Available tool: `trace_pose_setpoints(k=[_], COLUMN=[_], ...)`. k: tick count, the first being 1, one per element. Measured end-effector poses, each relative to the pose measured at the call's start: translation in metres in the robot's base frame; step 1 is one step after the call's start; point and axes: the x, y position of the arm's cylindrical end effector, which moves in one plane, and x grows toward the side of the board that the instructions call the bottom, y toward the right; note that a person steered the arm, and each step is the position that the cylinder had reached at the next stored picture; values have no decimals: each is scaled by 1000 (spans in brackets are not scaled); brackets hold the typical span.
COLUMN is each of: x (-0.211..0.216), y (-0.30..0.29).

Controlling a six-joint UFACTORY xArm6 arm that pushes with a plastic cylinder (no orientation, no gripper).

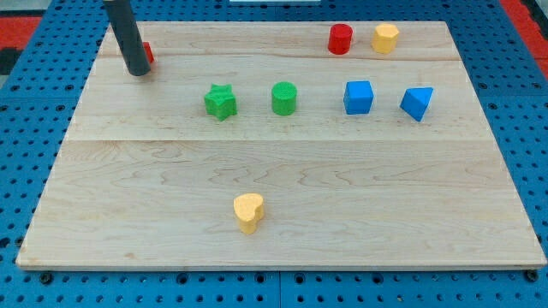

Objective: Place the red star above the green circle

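The red star (148, 53) sits near the view's top left of the wooden board, mostly hidden behind my dark rod; only its right edge shows. My tip (138, 73) rests on the board just below and left of that red block, touching or nearly touching it. The green circle (284, 97) stands in the upper middle of the board, far to the right of my tip.
A green star (220, 102) lies left of the green circle. A red cylinder (340, 39) and a yellow hexagon (385, 38) are at the top right. A blue cube (359, 97) and a blue triangle (417, 103) sit at right. A yellow heart (248, 211) is at bottom middle.
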Motion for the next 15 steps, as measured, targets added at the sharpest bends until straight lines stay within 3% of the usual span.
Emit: trace_pose_setpoints(k=[1,2,3,4,5,7,8,9,10,11,15], x=[17,-14,-36,-19,-11,-73,-91,-94,-84,-89,-64], y=[-47,-82,-38,29,31,103,83,121,128,99,139])
